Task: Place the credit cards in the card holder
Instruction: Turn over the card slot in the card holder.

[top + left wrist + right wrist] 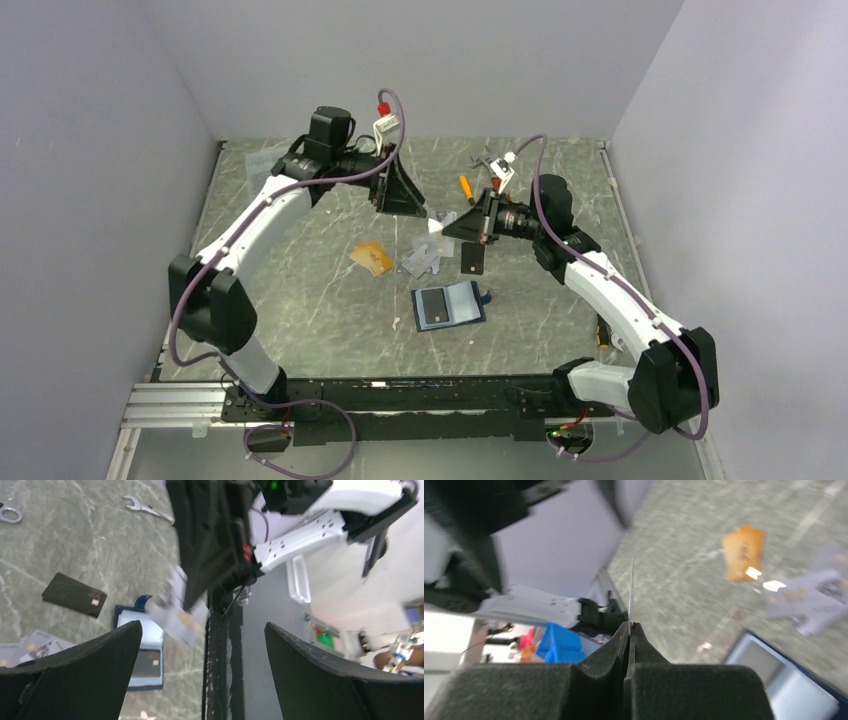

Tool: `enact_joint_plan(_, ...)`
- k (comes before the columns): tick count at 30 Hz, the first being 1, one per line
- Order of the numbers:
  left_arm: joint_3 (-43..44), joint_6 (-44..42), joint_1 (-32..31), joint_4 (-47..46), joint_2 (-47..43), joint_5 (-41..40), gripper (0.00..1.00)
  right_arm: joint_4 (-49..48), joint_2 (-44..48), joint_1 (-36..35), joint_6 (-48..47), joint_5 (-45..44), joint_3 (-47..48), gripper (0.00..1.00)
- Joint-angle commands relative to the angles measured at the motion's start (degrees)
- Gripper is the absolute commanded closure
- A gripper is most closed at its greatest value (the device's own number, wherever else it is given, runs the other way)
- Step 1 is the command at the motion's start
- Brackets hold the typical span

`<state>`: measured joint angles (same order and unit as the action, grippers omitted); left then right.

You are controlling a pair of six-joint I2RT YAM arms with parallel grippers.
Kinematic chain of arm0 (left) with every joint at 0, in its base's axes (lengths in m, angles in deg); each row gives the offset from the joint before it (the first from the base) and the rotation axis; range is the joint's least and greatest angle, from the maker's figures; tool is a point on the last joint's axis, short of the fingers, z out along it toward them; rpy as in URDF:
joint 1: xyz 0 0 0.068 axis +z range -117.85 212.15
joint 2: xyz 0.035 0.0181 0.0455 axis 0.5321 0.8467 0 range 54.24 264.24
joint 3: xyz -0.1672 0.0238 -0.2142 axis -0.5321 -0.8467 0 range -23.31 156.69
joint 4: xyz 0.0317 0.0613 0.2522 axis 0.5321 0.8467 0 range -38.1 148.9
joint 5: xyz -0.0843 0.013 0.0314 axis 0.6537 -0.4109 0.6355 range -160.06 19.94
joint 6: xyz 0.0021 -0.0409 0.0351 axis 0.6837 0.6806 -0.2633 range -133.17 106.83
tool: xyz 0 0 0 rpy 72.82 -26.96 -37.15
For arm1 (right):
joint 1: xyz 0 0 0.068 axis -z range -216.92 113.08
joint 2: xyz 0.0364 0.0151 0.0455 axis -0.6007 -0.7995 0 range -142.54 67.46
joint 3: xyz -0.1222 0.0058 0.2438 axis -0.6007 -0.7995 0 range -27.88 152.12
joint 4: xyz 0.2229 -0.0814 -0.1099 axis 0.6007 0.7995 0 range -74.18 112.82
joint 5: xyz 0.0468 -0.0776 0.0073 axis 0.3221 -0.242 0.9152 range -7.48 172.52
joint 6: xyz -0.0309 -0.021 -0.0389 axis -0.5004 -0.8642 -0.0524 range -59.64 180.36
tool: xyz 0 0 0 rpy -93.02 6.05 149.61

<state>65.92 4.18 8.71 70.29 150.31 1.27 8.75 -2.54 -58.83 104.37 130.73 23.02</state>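
One card holder (449, 304) lies open mid-table, one dark card (434, 303) tucked inside. Beside it lie overlapping orange cards (372, 258), one black card (472, 257) and overlapping silvery cards (425, 258) (number unclear). The raised right gripper (629, 630) pinches one silvery card (175, 612). The left gripper (402, 200) faces it, spread wide and holding nothing.

The bench (300, 300) is finished as smooth, veined, stone-look sheet with a dull sheen. The card holder (449, 305) is seen as matt and leather-like. The silvery card (172, 617) is rendered in thin glossy plastic. The left gripper (202, 630) is faced in matt black, finely grained material.
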Motion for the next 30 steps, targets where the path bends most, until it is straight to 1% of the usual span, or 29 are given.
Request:
enact_joint_plan(1,-0.2,-24.4,0.5,21.9,-8.4,-2.8,0.01,19.9,1.7,3.8,-12.0,-6.9,-3.6,1.00)
enact_joint_plan(2,-2.6,-24.8,0.8,22.1,-9.3,-4.6,0.01,22.1,1.6,4.6,-12.7,-8.0,-4.7,1.00)
enact_joint_plan(3,-5.8,-22.8,1.2,21.4,-9.7,-10.4,0.01,23.0,1.7,5.0,-13.2,-8.7,-5.8,1.00)
enact_joint_plan(4,-9.6,-20.5,2.1,20.8,-9.5,-11.5,0.01,24.0,1.7,5.1,-13.9,-10.2,-6.6,1.00)
enact_joint_plan(5,-13.0,-18.2,3.0,19.2,-8.4,-8.5,0.01,25.3,1.7,5.2,-14.6,-11.9,-7.1,1.00)
enact_joint_plan(6,-14.5,-17.8,2.9,21.0,-6.5,-9.2,0.01,26.3,1.9,5.2,-15.1,-13.4,-7.7,1.00)
enact_joint_plan(7,-12.7,-21.4,1.0,26.3,-4.9,-15.0,0.01,26.7,2.1,5.1,-15.4,-14.9,-8.2,1.00)
enact_joint_plan(8,-10.1,-28.2,-2.6,29.9,-4.3,-23.4,0.01,26.7,2.2,5.2,-15.5,-15.4,-8.6,1.00)
enact_joint_plan(9,-10.1,-30.2,-5.9,30.3,-5.6,-29.7,0.01,26.3,2.1,5.2,-15.5,-15.3,-8.9,1.00)
enact_joint_plan(10,-11.4,-30.2,-7.8,28.6,-6.7,-32.9,0.00,25.8,2.0,5.0,-15.4,-15.1,-9.2,1.00)
enact_joint_plan(12,-14.5,-27.0,-8.1,23.2,-9.5,-35.2,0.00,26.0,1.4,4.1,-15.8,-15.7,-8.9,1.00)
enact_joint_plan(13,-15.3,-25.7,-7.3,22.0,-9.2,-35.3,0.00,26.4,1.0,3.2,-16.0,-16.4,-8.5,1.00)
enact_joint_plan(16,-15.6,-26.0,-4.8,24.6,-6.0,-28.4,0.01,28.1,-1.1,-1.2,-16.5,-19.9,-6.6,1.00)
enact_joint_plan(17,-16.5,-26.3,-4.9,24.5,-6.0,-27.7,0.01,28.9,-2.3,-2.7,-16.6,-21.4,-5.9,1.00)
enact_joint_plan(19,-19.9,-26.4,-5.7,20.8,-8.0,-28.5,0.01,29.9,-4.2,-5.0,-16.6,-23.9,-5.2,1.00)
enact_joint_plan(20,-22.1,-26.0,-6.4,18.3,-9.2,-29.3,0.06,30.1,-4.9,-5.8,-16.4,-24.7,-5.2,1.00)
enact_joint_plan(22,-25.5,-25.5,-8.0,13.6,-10.2,-31.3,0.27,31.0,-6.3,-6.5,-15.9,-27.0,-5.1,1.00)
enact_joint_plan(23,-26.3,-25.8,-9.2,12.0,-9.8,-33.8,0.37,31.2,-6.8,-6.5,-15.8,-28.2,-5.2,1.00)
enact_joint_plan(24,-26.3,-26.2,-10.2,11.6,-8.8,-35.5,0.41,31.4,-7.1,-6.5,-15.7,-29.2,-5.3,1.00)
enact_joint_plan(25,-25.9,-26.5,-11.4,11.2,-7.3,-36.9,0.49,31.2,-7.3,-6.5,-15.6,-29.7,-5.7,1.00)
enact_joint_plan(26,-25.3,-27.0,-12.4,11.0,-5.7,-38.0,0.53,31.0,-7.7,-6.5,-15.6,-30.1,-6.0,1.00)
enact_joint_plan(28,-23.1,-28.6,-14.5,11.3,-2.6,-39.7,0.57,30.7,-8.5,-6.4,-15.5,-30.5,-6.4,1.00)
enact_joint_plan(30,-20.7,-30.1,-16.3,11.2,-0.1,-42.4,0.58,29.9,-9.3,-6.4,-15.2,-30.9,-7.0,1.00)
